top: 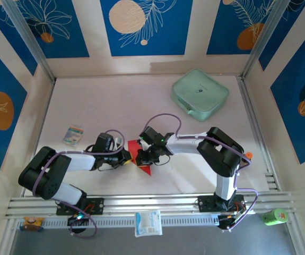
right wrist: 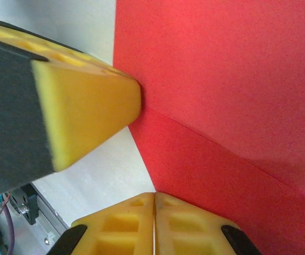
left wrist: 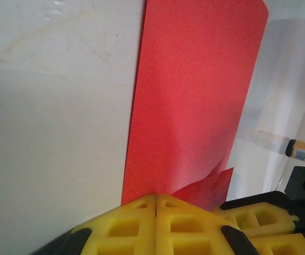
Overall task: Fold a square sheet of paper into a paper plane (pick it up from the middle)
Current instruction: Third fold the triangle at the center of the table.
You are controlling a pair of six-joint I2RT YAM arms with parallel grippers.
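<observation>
Red sheet of paper (top: 135, 149) pinched by two pincers at the bench's (top: 115, 101) near middle.
Plain and bright, it carries a slanting crease and a small folded flap. The left pincer (left wrist: 156, 197) and right pincer (right wrist: 154, 195) each clamp tight on an edge. The bench is pale, with a mint-green case (top: 200, 94) far right and blue leaf-printed wall panels (top: 57, 26) around.

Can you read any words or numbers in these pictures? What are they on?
No text can be read.
Small dark logo on the mint-green zip case: too small to read.
Print on the small printed packet: too small.
Blue print on the white packet: too small.
Label on the green container: too small.
Label on the orange bottle: blurred.
Nothing is written on the red paper.
</observation>
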